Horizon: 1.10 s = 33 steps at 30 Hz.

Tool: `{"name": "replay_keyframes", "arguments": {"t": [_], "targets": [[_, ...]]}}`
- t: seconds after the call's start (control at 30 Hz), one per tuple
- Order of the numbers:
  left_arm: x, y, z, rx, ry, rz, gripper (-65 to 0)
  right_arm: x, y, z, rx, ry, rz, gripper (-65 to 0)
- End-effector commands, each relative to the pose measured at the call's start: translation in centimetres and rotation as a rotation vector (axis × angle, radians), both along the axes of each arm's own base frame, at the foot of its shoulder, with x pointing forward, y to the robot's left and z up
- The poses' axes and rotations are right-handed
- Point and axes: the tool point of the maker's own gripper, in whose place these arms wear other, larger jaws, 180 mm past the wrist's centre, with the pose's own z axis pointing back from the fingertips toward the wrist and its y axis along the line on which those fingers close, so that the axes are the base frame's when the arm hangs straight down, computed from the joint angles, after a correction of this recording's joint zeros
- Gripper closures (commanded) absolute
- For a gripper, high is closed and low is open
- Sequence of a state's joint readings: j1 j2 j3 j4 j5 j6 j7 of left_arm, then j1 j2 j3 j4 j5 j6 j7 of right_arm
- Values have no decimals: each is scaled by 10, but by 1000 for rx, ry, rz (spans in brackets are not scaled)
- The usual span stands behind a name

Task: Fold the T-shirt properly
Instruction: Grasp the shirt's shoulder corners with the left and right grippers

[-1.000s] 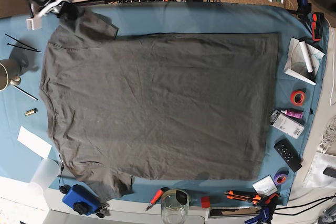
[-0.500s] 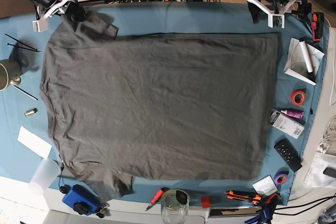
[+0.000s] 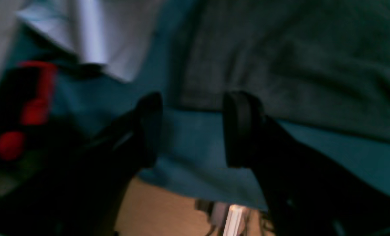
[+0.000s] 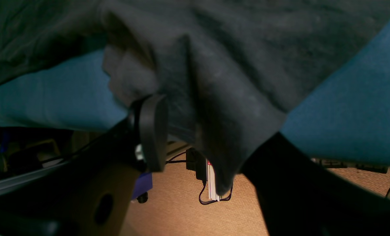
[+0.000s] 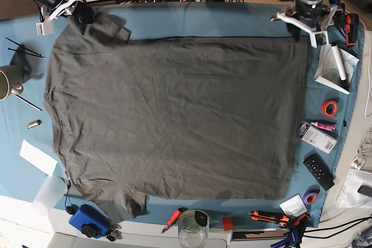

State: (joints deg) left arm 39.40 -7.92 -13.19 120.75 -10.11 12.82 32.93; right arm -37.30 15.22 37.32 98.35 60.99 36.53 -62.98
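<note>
T-shirt [image 5: 174, 114]: flat for folding. Right gripper [image 4: 198, 131]: fingers part open, the sleeve between them. Left gripper [image 3: 191, 131]: fingers wide, hem corner just beyond.

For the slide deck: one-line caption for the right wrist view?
Right pincer part open around a bunched sleeve of the dark grey T-shirt, at the edge of the teal table cloth.

The table is covered by a teal-blue cloth [image 5: 232, 18]. The dark grey T-shirt [image 5: 174, 114] is spread flat on it. A remote control [image 5: 318, 171], tape rolls [image 5: 329, 107] and a white paper [image 5: 38, 157] are placed along the edges.
</note>
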Motion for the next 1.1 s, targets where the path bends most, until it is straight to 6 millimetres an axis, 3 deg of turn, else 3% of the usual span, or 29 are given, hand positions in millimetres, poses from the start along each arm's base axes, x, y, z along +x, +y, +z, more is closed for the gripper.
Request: {"name": "replay_keyframes", "arguments": {"t": [0.0,0.27,0.4,0.57,0.77,0.97,1.07], "targets": [[6,1,8,-2,-33,5,-300,-4,-4,0,-27,19,16,-281],[14,-1,4,-63,-58,69,-300,-6,-4,-1,-28,32,22,-281],[16,15,-9,-105,-50,144,-300,-6,-4,-1,-28,36,23,-281],[11,9,-27,-206,0,146,-294,-6,-4,-1,-28,34,22,-281],[6,-8,-42,-339,20,188,-205,-4,-4,0,-28,20,16,-281],[5,-17,-43,-394,15,206,-6,-1,-5,2,-26,5,9,-280],[9,-23,-40,-405,4,165,0,0,-5,2,-26,0,7,-280]]}}
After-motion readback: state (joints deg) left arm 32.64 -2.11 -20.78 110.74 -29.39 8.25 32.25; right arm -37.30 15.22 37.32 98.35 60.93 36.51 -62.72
